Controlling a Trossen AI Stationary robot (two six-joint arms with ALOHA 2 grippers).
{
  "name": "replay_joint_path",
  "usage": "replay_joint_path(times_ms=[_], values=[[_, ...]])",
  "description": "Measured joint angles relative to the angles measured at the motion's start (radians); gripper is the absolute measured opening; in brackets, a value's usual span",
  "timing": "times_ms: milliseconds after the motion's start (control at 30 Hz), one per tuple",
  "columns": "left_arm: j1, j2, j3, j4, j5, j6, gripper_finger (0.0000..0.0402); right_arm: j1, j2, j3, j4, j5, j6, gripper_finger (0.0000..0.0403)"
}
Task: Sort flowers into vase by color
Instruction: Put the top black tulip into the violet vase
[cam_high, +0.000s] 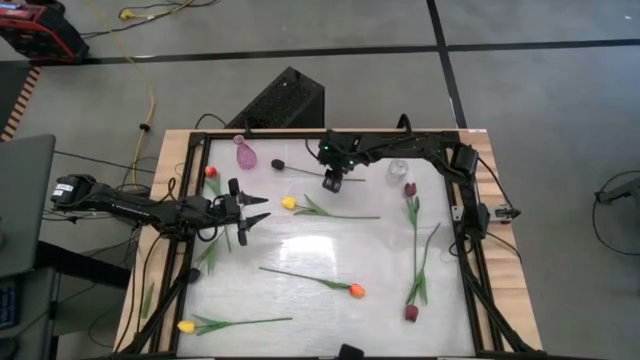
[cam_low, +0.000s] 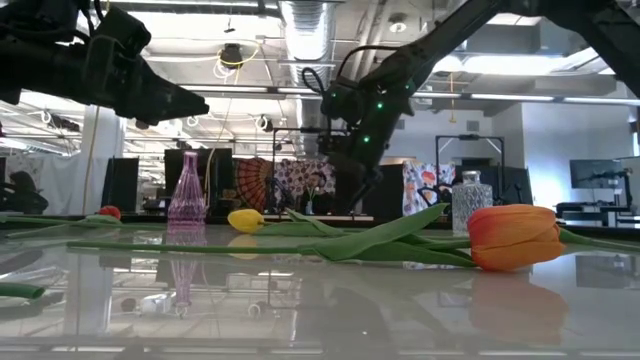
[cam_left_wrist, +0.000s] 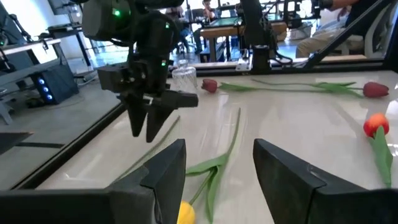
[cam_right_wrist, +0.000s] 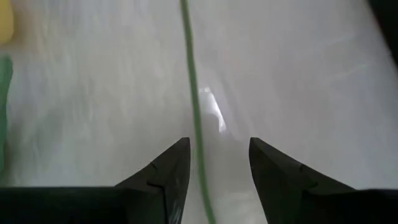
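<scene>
White table (cam_high: 300, 300): green-stemmed flowers (cam_high: 335, 285) scattered flat.

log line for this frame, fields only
left gripper: open, by yellow tulip | right gripper: open over a green stem | pink vase: empty

No legible text, label, brand or number anywhere
</scene>
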Motion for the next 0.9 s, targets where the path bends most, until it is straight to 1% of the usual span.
replay_joint_path(times_ms=[233, 433, 533, 633, 700, 800, 833, 900], values=[[0.000, 0.000, 0.000, -0.001, 0.000, 0.001, 0.0178, 0.004, 0.000, 0.000, -0.025, -0.002, -0.005, 0.0189], [0.000, 0.000, 0.000, -0.003, -0.001, 0.000, 0.0178, 0.004, 0.073, 0.004, -0.039, -0.034, -0.010, 0.0189], [0.000, 0.000, 0.000, -0.005, 0.001, -0.009, 0.0178, 0.003, 0.101, 0.006, -0.060, -0.017, -0.013, 0.0183], [0.000, 0.000, 0.000, -0.010, 0.000, -0.012, 0.0178, 0.004, 0.104, 0.006, -0.082, -0.016, -0.018, 0.0148], [0.000, 0.000, 0.000, -0.010, 0.001, -0.011, 0.0178, 0.006, 0.098, 0.006, -0.092, -0.016, -0.018, 0.0106], [0.000, 0.000, 0.000, -0.011, 0.001, -0.011, 0.0178, 0.007, 0.076, 0.004, -0.108, -0.017, -0.027, 0.0030], [0.000, 0.000, 0.000, -0.011, 0.001, -0.011, 0.0178, 0.007, 0.064, 0.002, -0.115, -0.020, -0.033, 0.0019], [0.000, 0.000, 0.000, -0.011, 0.001, -0.011, 0.0178, 0.010, 0.039, -0.002, -0.125, -0.023, -0.012, 0.0019]])
